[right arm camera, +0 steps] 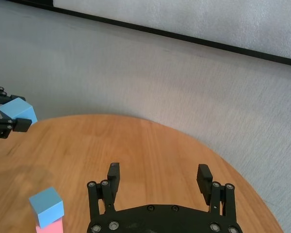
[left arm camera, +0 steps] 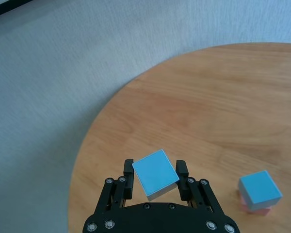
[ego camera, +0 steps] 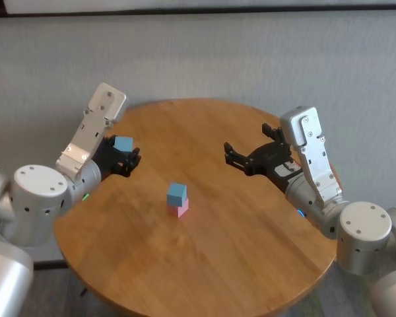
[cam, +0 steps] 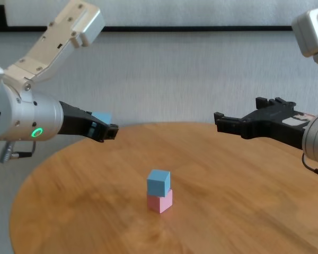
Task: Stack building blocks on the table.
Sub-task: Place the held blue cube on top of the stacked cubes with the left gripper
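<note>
Light blue block clamped between the fingers of left gripper, held clear above the table near its left rim, cube turned slightly askew in the grip. Target lies inward and lower: second blue block seated on pink block at mid-table, roughly between both arms. Left forearm angled down toward centre. Right gripper spread wide, empty, hovering over right side.
</note>
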You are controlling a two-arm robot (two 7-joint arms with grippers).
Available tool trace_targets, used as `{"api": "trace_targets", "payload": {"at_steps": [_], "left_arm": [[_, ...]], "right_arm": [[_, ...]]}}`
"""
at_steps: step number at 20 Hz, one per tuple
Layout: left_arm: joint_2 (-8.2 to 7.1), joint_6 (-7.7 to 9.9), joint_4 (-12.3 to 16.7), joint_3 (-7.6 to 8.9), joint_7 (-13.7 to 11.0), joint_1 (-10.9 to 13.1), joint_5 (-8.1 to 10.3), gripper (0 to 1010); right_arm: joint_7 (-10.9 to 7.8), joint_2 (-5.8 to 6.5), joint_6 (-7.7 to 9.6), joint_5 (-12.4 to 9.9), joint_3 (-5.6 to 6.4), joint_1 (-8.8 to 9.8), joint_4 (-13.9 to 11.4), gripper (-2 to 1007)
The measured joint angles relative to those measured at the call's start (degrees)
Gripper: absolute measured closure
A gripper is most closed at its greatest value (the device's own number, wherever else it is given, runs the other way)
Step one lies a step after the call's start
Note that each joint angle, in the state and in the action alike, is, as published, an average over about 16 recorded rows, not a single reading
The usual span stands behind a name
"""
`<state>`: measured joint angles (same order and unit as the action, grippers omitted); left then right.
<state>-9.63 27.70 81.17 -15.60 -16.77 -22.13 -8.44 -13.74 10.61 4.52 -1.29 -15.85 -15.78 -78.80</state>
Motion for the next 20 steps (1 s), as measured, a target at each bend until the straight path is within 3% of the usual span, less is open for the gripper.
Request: {"api": "trace_targets", "payload": {"at_steps": [9, 15, 20], "left_arm": [[1.33, 1.71, 4.62, 0.17, -1.05, 3.13, 0.98, 468], [1.59, 2.98, 5.46, -0.55, -3.09, 3.22, 2.35, 467], [0.95, 4.41, 5.27, -2.20, -5.12, 2.47, 3.10, 467]], "right_arm": [[0.00, 0.00, 0.00, 0.00, 0.00, 0.00, 0.00, 0], [0.00, 0.00, 0.00, 0.00, 0.00, 0.00, 0.00, 0], [0.00, 0.00, 0.00, 0.00, 0.00, 0.00, 0.00, 0]]}}
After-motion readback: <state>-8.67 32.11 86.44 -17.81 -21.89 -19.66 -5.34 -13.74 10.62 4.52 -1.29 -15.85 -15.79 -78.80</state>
